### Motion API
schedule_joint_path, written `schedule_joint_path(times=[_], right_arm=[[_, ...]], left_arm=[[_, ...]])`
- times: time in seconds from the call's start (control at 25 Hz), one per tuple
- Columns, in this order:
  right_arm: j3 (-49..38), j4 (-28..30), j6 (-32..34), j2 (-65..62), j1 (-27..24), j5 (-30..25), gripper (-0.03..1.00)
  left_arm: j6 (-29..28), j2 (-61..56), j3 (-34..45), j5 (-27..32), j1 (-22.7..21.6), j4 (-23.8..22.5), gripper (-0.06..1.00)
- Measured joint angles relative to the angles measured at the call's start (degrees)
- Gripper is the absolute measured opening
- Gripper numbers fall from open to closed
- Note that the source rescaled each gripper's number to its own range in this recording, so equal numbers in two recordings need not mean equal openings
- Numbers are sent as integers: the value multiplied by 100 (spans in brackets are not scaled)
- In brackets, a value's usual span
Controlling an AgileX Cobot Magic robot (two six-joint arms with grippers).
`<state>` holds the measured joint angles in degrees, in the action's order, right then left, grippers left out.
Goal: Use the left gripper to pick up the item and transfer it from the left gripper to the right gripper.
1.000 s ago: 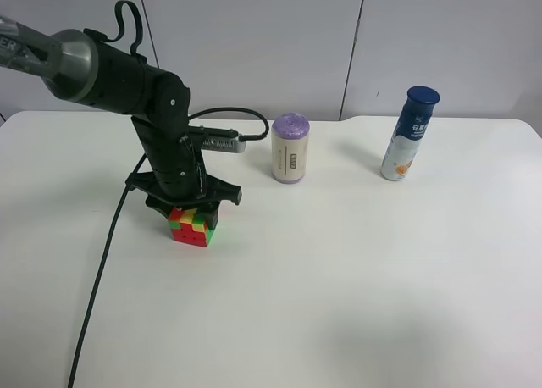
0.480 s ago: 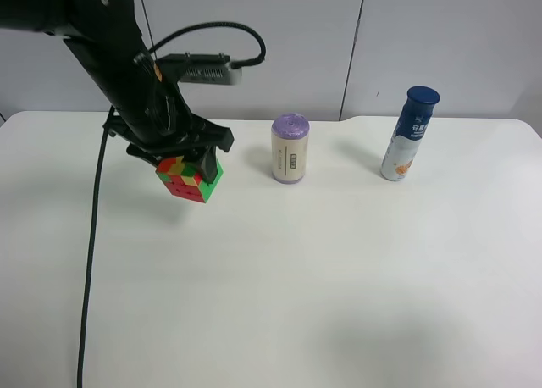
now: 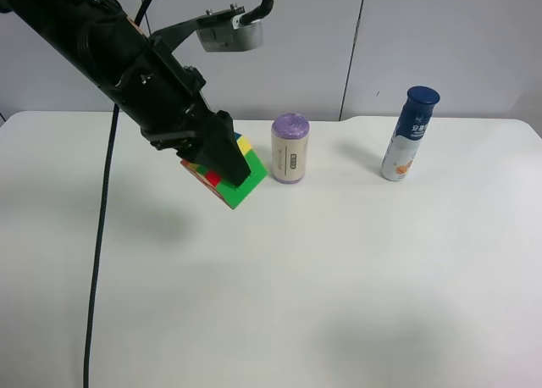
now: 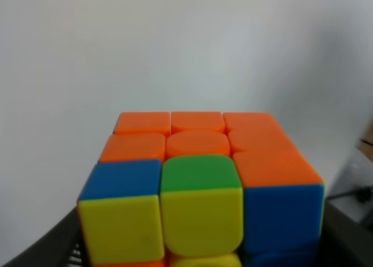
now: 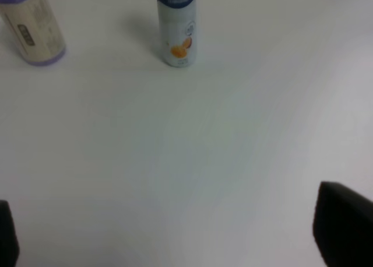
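- The right tool (image 5: 175, 232) has its fingers wide apart, with nothing between them, over the bare worktop (image 5: 204, 150).
- The left tool (image 3: 225, 157) holds the cube (image 3: 246, 190) in the air, near the cylinder (image 3: 290, 148).
- The pick-up looks done; the handover is not yet done.

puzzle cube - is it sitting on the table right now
No, the puzzle cube hangs tilted in the left end effector, lifted clear of the table.
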<state>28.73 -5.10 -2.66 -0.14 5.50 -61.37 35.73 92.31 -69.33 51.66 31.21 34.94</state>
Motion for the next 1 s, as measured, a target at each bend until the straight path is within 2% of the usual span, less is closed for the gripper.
schedule_joint_path(times=[0.24, 0.4, 0.6, 1.0], right_arm=[[0, 0, 0, 0, 0, 0, 100], [0, 0, 0, 0, 0, 0, 100], [0, 0, 0, 0, 0, 0, 100], [0, 11, 0, 0, 0, 0, 100]], left_arm=[[1905, -1, 332, 111, 6, 1771, 0], [2684, -1, 384, 426, 18, 2515, 0], [3191, -1, 384, 681, 24, 2762, 0], [3551, -1, 384, 739, 24, 2775, 0]])
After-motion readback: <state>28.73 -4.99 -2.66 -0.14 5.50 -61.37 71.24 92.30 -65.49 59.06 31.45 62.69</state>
